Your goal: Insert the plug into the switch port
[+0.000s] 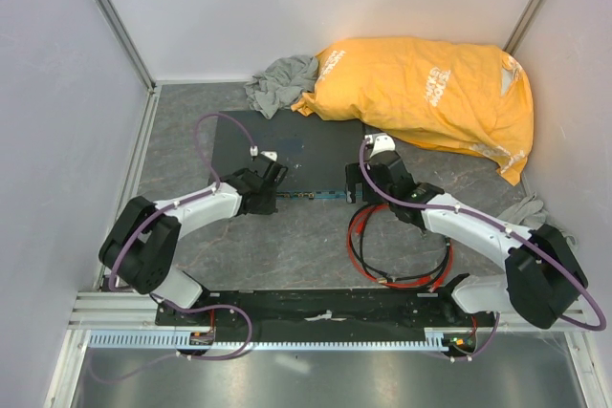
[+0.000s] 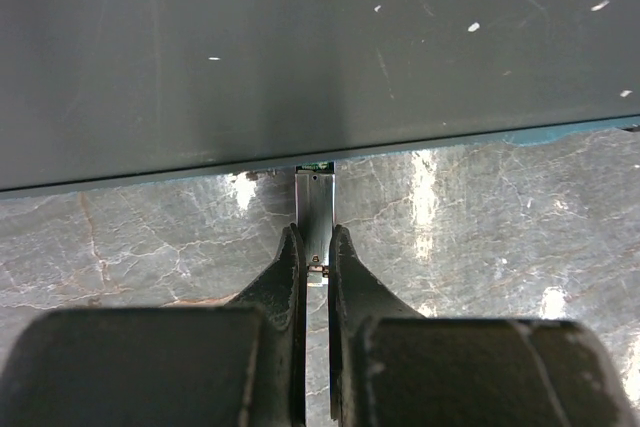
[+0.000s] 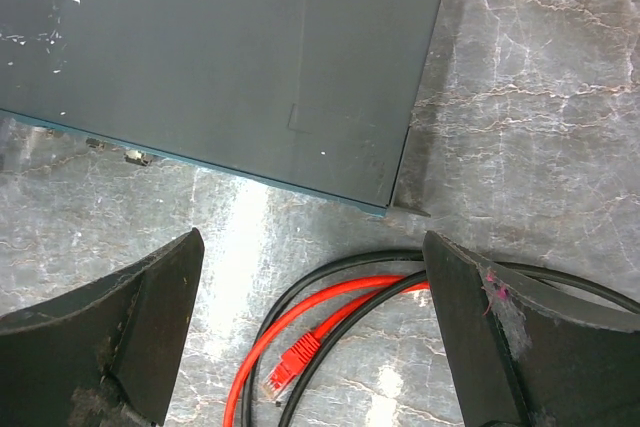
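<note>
The dark grey switch box lies flat mid-table, its blue-green front edge facing me; small ports show along that edge. The red plug lies loose on the table at the end of the coiled red cable, just in front of the box's right corner. My right gripper is open and empty, hanging over the plug with one finger on each side. My left gripper is at the box's front edge, shut on a thin silver metal piece that sticks out of the edge.
A black cable is coiled together with the red one. A big orange bag and a grey cloth lie behind the box. Another grey cloth lies at the right wall. White walls close in three sides.
</note>
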You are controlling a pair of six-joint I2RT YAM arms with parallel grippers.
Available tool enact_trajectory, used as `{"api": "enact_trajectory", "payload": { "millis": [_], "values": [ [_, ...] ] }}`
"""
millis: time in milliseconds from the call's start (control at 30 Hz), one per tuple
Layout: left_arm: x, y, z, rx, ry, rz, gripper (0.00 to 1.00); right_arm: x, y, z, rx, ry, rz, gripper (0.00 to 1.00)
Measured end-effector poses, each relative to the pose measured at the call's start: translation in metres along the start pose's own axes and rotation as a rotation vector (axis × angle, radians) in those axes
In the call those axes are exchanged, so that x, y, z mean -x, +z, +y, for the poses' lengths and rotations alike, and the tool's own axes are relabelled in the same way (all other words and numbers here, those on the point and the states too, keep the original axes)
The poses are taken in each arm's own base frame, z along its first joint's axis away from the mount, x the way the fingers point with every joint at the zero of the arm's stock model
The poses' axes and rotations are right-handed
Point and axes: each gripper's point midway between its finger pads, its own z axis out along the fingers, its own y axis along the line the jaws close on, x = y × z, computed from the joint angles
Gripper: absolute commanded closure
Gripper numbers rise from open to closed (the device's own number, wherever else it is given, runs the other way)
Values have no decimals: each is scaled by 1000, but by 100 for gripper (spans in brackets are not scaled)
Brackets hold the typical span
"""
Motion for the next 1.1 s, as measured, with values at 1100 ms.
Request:
{"api": "enact_trajectory", "payload": {
  "millis": [1100],
  "values": [
    [-2, 2, -4, 34, 36, 44, 98, 7, -4, -5, -41, -9, -36, 2]
  ]
}}
